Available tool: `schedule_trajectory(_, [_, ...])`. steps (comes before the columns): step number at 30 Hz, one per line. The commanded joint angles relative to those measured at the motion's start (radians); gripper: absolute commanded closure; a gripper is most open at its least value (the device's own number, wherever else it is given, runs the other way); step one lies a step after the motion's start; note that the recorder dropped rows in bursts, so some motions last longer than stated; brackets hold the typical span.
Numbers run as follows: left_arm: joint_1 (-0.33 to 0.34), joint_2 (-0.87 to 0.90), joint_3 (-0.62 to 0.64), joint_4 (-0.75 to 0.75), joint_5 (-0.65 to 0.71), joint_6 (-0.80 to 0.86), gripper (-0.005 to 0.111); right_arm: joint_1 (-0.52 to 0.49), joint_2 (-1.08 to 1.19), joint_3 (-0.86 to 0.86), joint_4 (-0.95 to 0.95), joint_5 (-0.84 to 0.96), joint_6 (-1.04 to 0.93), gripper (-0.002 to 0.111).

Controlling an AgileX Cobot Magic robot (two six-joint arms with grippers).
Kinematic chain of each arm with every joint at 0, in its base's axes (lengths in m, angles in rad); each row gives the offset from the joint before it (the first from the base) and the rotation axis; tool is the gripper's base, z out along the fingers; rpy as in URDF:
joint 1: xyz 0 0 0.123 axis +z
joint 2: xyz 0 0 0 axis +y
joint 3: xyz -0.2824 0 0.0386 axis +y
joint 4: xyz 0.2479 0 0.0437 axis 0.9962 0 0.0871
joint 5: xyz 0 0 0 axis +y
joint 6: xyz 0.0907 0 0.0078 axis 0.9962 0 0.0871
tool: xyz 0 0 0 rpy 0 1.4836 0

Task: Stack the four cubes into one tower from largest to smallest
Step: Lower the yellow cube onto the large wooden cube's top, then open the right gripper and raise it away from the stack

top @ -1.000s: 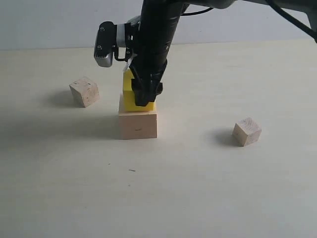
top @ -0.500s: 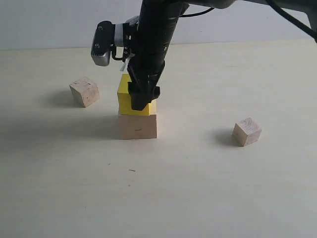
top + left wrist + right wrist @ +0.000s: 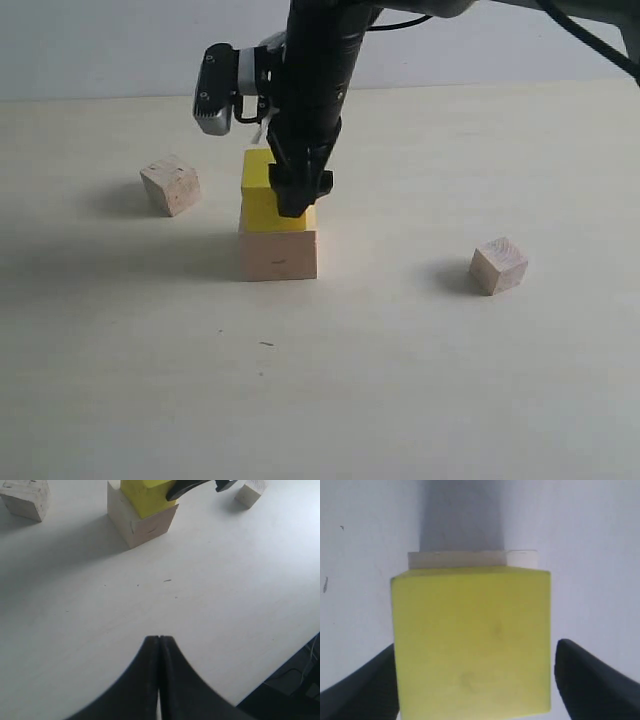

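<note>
Exterior view: large pale wooden cube stood on the table, with the yellow cube resting flat on top of it, roughly square to it. Two levels of the tower were in place.

Right wrist view: right gripper hung directly over the yellow cube, jaws apart and flanking it. A thin gap showed on one side; on the other I could not tell whether the finger was touching. My reading was that the cube was sitting on its own and was not gripped.

Left wrist view: left gripper was closed with fingertips together, holding nothing, over bare table well apart from the stack.

Two small cubes lay loose on the table:
- small brownish cube, off to the left of the stack
- smallest pale cube, well apart on the right

Step in hand, as I judged it: the end of the yellow cube's placement.

Next move, as I judged it: lift the right gripper straight up so the fingers do not drag the yellow cube. The brownish cube should then be fetched as the third level and centred on the yellow top. The palest goes on last.
</note>
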Motion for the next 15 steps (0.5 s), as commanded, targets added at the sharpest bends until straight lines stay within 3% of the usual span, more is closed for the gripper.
schedule_trajectory(1, [-0.004,-0.001,0.001,0.004,-0.004,0.004,0.107,0.002,-0.006,-0.006,-0.005,-0.018,0.017,0.033])
schedule_trajectory(15, [-0.004,-0.001,0.001,0.007,-0.004,0.004,0.107,0.002,-0.041,-0.006,0.003,0.024,0.044,0.033])
